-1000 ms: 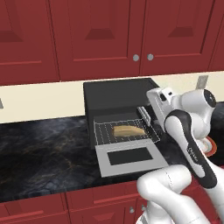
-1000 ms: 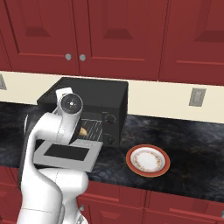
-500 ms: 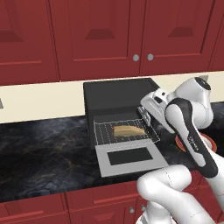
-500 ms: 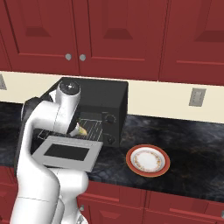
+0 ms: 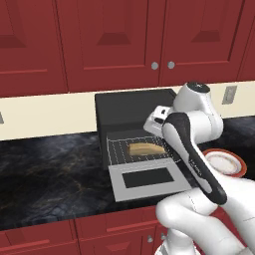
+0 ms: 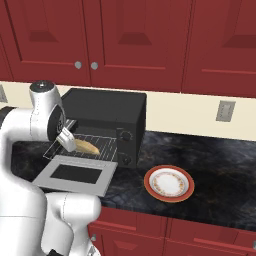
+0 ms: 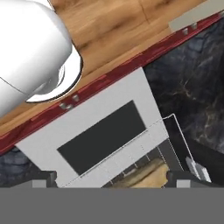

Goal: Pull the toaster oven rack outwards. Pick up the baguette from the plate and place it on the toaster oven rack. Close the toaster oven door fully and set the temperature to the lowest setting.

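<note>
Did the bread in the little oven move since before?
No. The baguette lies on the same spot of the toaster oven rack.

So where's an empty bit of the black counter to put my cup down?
The dark marble counter is bare left of the boxy black toaster oven. Another bare patch lies right of the round orange-rimmed plate. It's crowded in front of the oven, where the grey windowed door lies open.

Two flanking views, one from the hand
</note>
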{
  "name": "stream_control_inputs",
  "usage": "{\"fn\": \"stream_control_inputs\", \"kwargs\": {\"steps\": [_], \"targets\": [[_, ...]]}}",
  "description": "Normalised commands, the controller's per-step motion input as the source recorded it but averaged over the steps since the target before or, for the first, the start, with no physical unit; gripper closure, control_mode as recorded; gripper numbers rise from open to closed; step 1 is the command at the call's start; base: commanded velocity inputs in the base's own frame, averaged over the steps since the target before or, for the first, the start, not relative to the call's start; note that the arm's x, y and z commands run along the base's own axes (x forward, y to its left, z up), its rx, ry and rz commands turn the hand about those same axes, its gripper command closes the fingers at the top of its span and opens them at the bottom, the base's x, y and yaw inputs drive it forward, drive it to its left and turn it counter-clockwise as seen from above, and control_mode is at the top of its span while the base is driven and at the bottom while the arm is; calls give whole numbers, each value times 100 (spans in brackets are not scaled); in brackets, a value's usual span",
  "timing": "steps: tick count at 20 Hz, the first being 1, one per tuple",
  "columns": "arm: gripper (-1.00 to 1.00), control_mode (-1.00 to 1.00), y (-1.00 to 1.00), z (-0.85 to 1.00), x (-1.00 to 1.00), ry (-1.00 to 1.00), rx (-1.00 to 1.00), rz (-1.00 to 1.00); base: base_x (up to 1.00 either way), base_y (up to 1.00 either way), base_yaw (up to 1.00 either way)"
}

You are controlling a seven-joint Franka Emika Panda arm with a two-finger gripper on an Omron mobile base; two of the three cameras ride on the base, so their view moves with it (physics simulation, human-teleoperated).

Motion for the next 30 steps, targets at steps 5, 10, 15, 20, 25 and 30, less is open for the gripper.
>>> {"fn": "stream_control_inputs", "kwargs": {"steps": [5,10,15,20,25,30], "targets": [[-100,-100,0,-22,-1,12,-12,28,0,0,0],[-100,-100,0,-22,-9,5,-12,31,0,0,0],[-100,-100,0,-32,-14,0,-11,23,0,0,0],[-100,-100,0,-37,-17,-2,-2,5,0,0,0],[-100,-100,0,-35,-1,-3,0,0,0,0,0],[-100,-100,0,-28,0,-3,0,0,0,0,0]]}}
